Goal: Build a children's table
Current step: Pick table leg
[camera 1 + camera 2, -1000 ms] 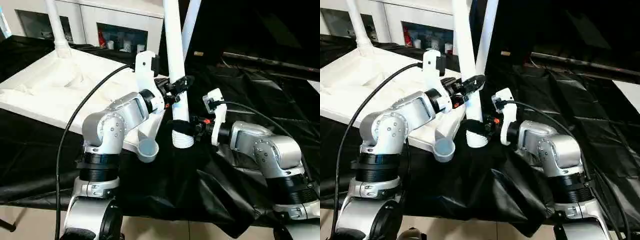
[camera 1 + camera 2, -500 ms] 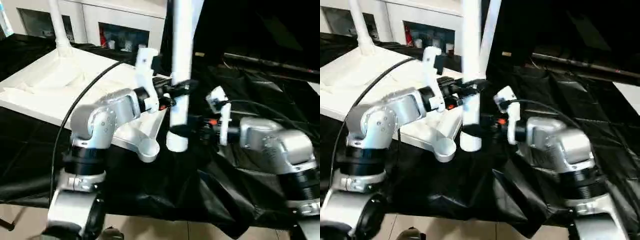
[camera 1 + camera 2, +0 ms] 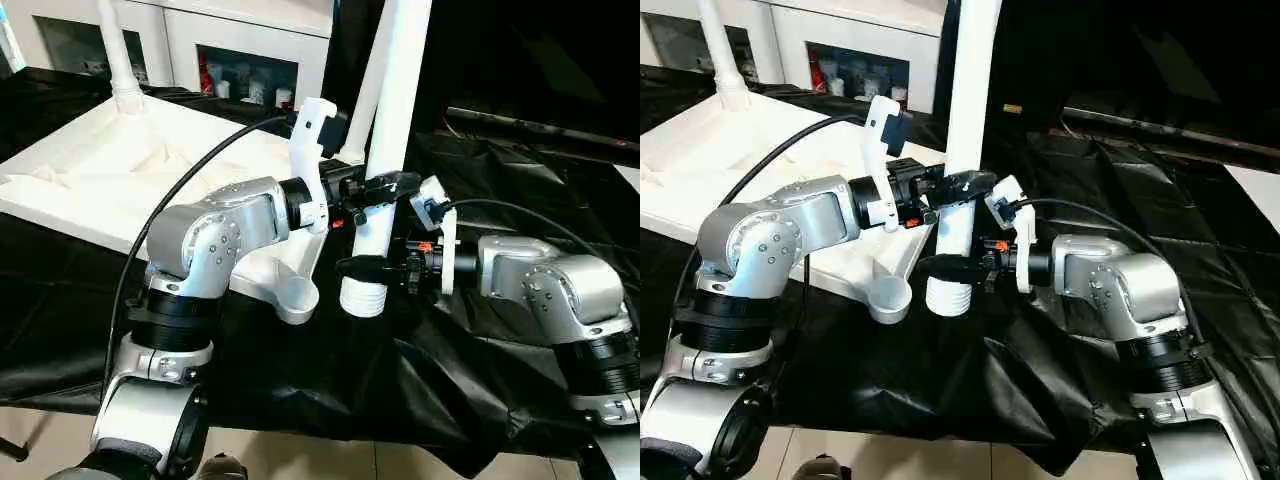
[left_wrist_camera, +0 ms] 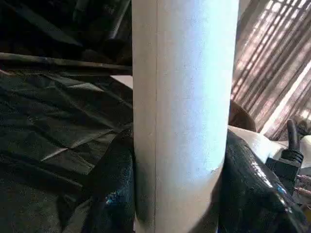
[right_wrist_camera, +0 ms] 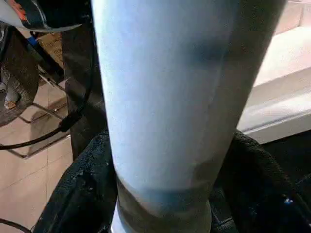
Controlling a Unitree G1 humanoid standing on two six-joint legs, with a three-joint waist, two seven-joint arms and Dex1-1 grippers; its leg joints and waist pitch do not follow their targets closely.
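The children's table tabletop [image 3: 100,170] lies underside up on the black-draped work table. Its near round corner socket [image 3: 297,298] faces up and holds nothing. I hold a white tube leg [image 3: 395,90] just right of that socket, its top leaning right and its threaded end [image 3: 362,298] just above the cloth. My left gripper [image 3: 385,187] is shut on the leg's lower part, with a finger [image 4: 114,189] on each side. Lower down, my right gripper [image 3: 365,268] is shut on the leg just above the thread, its fingers [image 5: 80,194] hugging the tube [image 5: 180,97].
One leg [image 3: 118,55] stands in the tabletop's far corner and another leg [image 3: 362,100] rises behind the held one. White cabinets [image 3: 240,40] line the back. Black cloth [image 3: 480,380] hangs over the work table's front edge. A black cable [image 3: 170,210] loops over my left arm.
The held leg has swung from leaning left to leaning right, its threaded end staying beside the near socket. My left gripper moved right with it.
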